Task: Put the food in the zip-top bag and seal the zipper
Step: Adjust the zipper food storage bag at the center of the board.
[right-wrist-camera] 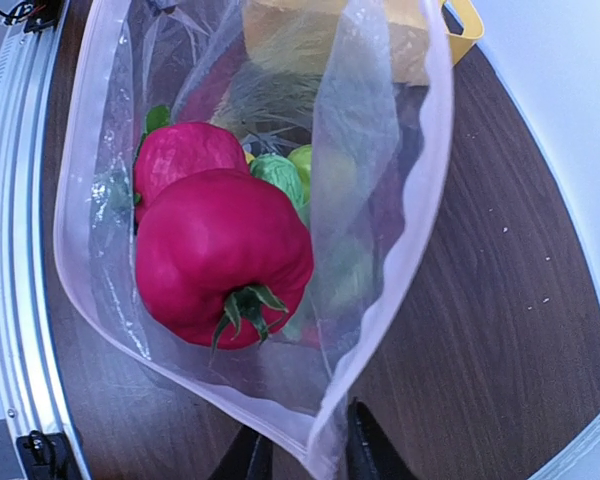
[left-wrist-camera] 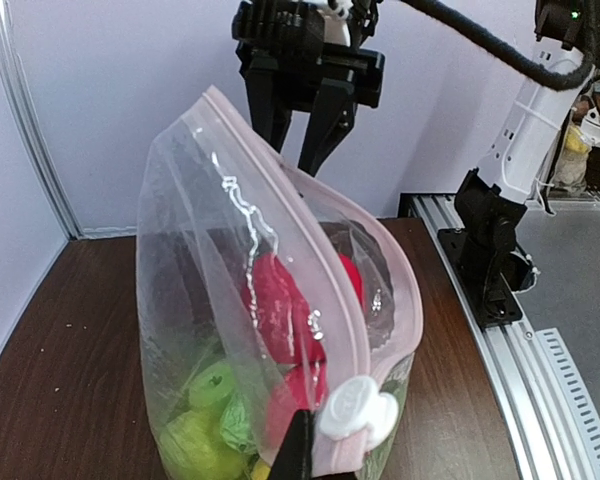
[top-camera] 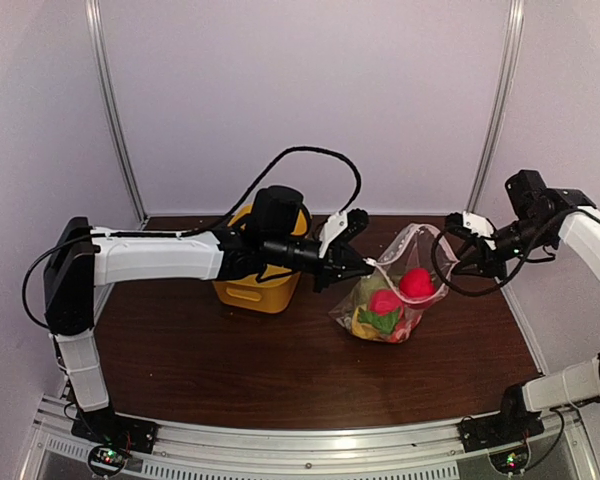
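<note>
The zip-top bag [top-camera: 385,300] stands on the table between my grippers, its mouth open and held up. Inside lie the food pieces: a red tomato [right-wrist-camera: 220,260], another red piece [right-wrist-camera: 185,150], and green ones [left-wrist-camera: 215,385]. My left gripper [top-camera: 365,267] is shut on the zipper [left-wrist-camera: 325,260] at the bag's left end; one black finger [left-wrist-camera: 295,450] shows beside the white slider [left-wrist-camera: 358,412]. My right gripper [right-wrist-camera: 305,455] is closing on the bag's far corner, its fingers on either side of the rim. It also shows in the left wrist view [left-wrist-camera: 300,140].
A yellow basket [top-camera: 250,290] stands behind my left gripper, and also shows in the right wrist view [right-wrist-camera: 420,40]. The aluminium base rail [left-wrist-camera: 510,340] runs along the table's near edge. White walls enclose the dark wooden table [top-camera: 280,360].
</note>
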Tool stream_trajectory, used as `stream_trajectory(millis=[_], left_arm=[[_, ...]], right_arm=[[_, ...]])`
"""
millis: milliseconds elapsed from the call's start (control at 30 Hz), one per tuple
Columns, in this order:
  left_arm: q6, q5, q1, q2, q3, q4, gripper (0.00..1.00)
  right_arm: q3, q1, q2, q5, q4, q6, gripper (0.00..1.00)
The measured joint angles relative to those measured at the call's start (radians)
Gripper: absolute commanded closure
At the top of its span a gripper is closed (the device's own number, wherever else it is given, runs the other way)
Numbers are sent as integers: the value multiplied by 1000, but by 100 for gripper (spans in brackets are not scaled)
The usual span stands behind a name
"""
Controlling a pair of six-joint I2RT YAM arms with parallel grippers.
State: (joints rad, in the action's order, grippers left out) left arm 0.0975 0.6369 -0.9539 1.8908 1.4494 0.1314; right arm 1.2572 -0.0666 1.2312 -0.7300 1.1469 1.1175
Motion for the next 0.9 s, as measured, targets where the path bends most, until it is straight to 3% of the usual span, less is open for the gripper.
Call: stream_trajectory(millis=[100,300,533,633,767,900], left_arm=[[-15,14,6,11,9,1,100],[-37,18,18,17,37,-34,100],[-32,-70,26,-14,110,-218,100],[-48,-102,23,-23,118,-224,100],[-91,-129,24,-24,118,-232,100],[-147,-135,26,-24,118,-220,100]], right_arm=[[-19,-1,-28,6,-52,-33,100],[-12,-1,-77,29,-98,-71,100],[185,87,-41,109,-64,-79,100],[228,109,-17,85,-56,-90,100],[222,116,11,47,-17,-72,69],[225,107,21,12,82,-11,48]])
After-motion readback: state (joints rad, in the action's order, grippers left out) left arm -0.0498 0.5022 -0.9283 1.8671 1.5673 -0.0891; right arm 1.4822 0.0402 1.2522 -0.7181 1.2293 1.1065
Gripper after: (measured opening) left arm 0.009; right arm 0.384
